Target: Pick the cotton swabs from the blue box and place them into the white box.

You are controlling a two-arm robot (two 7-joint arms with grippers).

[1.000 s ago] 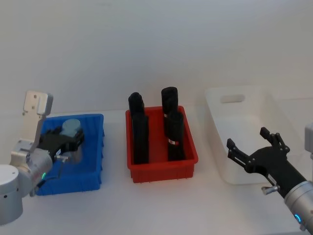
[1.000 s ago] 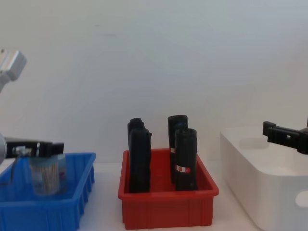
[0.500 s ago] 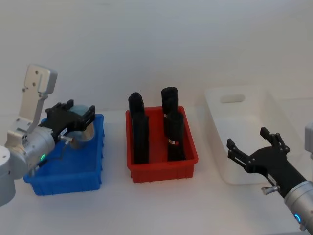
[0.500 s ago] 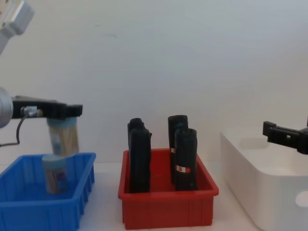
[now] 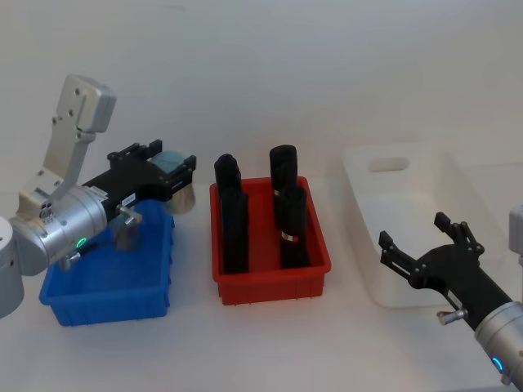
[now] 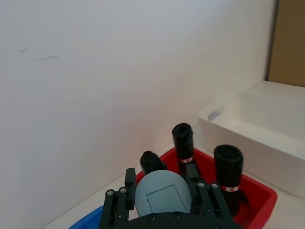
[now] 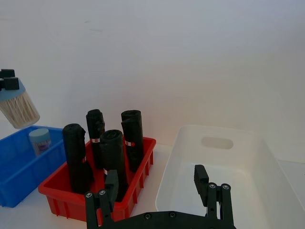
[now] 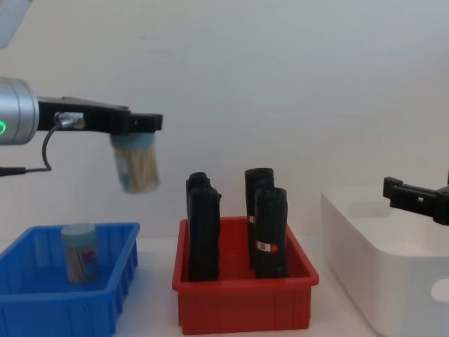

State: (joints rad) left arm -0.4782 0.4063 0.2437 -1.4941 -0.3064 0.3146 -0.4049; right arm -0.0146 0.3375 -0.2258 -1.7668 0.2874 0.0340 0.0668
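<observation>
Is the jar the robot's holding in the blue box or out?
Out: the left end effector holds the jar in midair, higher than the blue box.

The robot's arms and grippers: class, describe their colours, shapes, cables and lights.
The left gripper and right gripper are matt black, with blocky fingers and visible screws. Each sits on a silver-grey cylindrical wrist. The left wrist carries a green light, a thin black cable and a pale grey boxy bracket; the right, a blue light.

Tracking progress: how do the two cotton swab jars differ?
The held jar hangs midair, lid in the left gripper; the other jar sits in the blue box. The held jar tilts; the other jar stands upright. Both have blue lids. The right gripper hovers by the white box.
</observation>
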